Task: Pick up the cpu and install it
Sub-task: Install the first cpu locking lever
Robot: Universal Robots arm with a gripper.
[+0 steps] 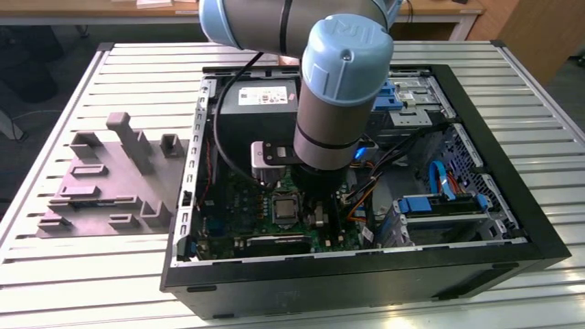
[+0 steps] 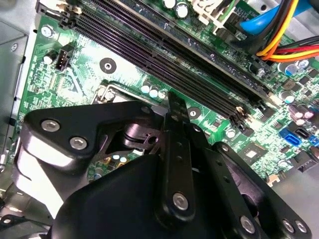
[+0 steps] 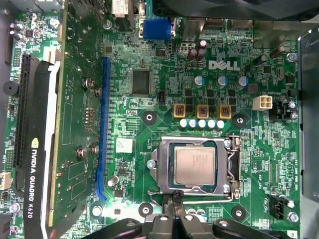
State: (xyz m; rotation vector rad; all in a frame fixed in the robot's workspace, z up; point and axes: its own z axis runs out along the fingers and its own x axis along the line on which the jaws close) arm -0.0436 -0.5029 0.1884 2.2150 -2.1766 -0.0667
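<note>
While the arm [image 1: 333, 89] reaches down into the open computer case [image 1: 366, 274] on the slatted table [image 1: 82, 267], the gripper [image 3: 175, 205] hangs low over the green motherboard [image 3: 159, 64], its black fingers [image 3: 172, 211] drawn close together with no part between them. Seen in the first wrist view, the cpu [image 3: 195, 166] lies flat inside the metal-framed socket [image 3: 194, 167], its silvery-grey top facing up and its edges square to the frame. The gripper's tips sit just beside the socket's edge nearest the camera, not touching the chip as far as I can tell.

From the cpu, a row of pale capacitors [image 3: 202, 123] stands at about 12 o'clock in that picture, a long blue slot [image 3: 103, 129] runs at 9 o'clock, and a graphics card [image 3: 37, 149] stands beyond the slot.

Across the second wrist view, the gripper's black linkage [image 2: 174, 164] covers most of the socket, and the dark memory slots [image 2: 174, 55] run diagonally across the board behind it, with orange and yellow cables [image 2: 284, 40] at the far corner.

Out in the exterior view, the socket [image 1: 283, 205] shows beside the arm's lower end, and the grey tray [image 1: 105, 185] with upright blocks rests on the table at 9 o'clock from the case, well apart from the gripper
</note>
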